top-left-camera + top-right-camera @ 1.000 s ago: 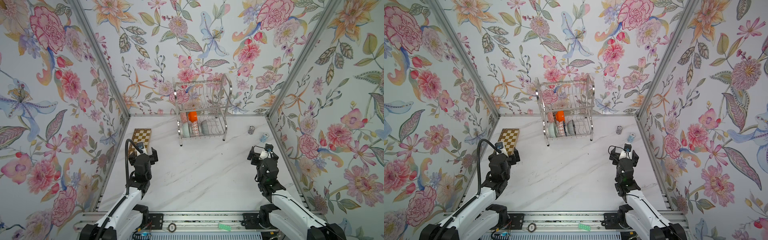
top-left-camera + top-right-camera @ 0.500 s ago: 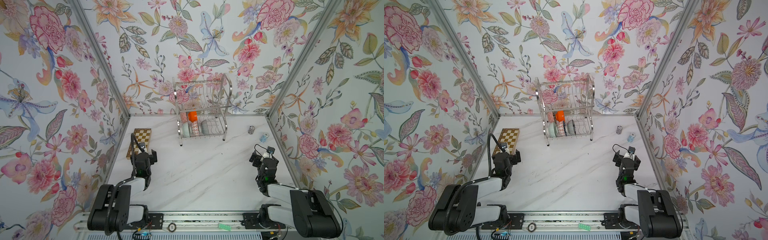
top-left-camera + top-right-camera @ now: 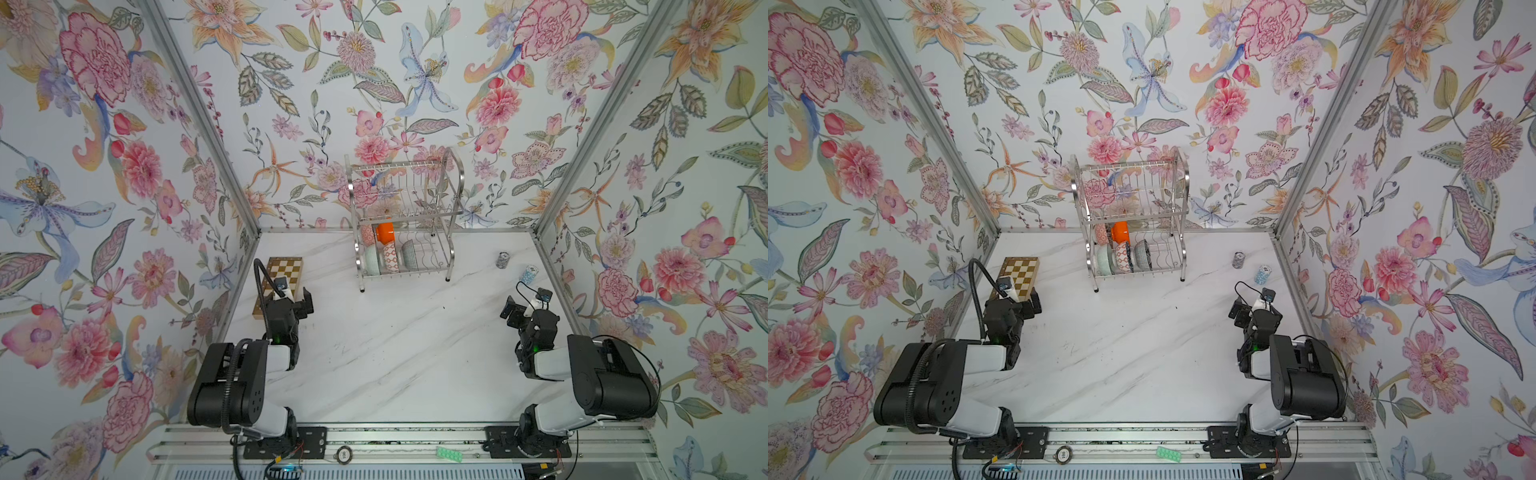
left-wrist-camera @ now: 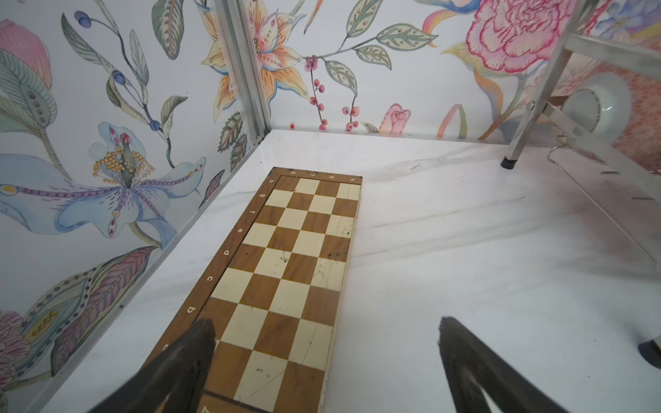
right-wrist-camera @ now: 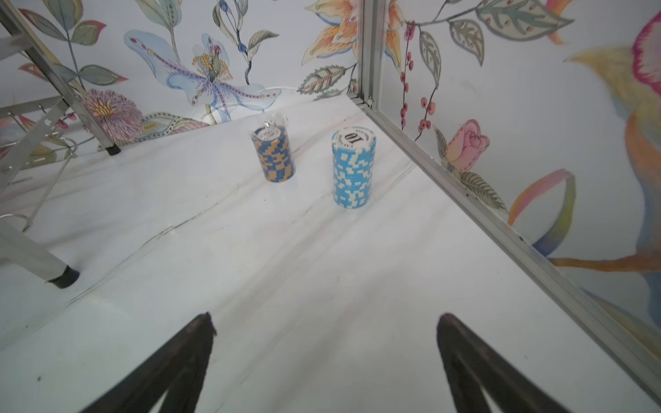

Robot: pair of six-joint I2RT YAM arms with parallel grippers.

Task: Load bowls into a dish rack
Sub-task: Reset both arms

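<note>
Since a second ago both arms' elbows have swung forward from beyond the near edge of the desk (image 3: 395, 353), their grippers now lower. The left gripper (image 4: 325, 332) hangs near the left edge, jaws spread wide and empty, one finger (image 4: 193, 343) above the near end of the chessboard (image 4: 286, 268). The right gripper (image 5: 325, 325) hangs near the right edge, jaws likewise spread wide with only bare marble between them. Beyond it, toward the far right corner, stand two poker-chip stacks: light blue and white (image 5: 353, 168), then blue and tan (image 5: 273, 153). At the middle of the far edge stands the dish rack (image 3: 401, 191). In its lower tier, on edge in a row, sit the mint bowl (image 3: 371, 259), the orange-lattice bowl (image 3: 390, 257) and a dark patterned bowl (image 3: 408, 254). The glossy orange bowl (image 3: 385, 232) shows behind them. Both top views show this arrangement.
</note>
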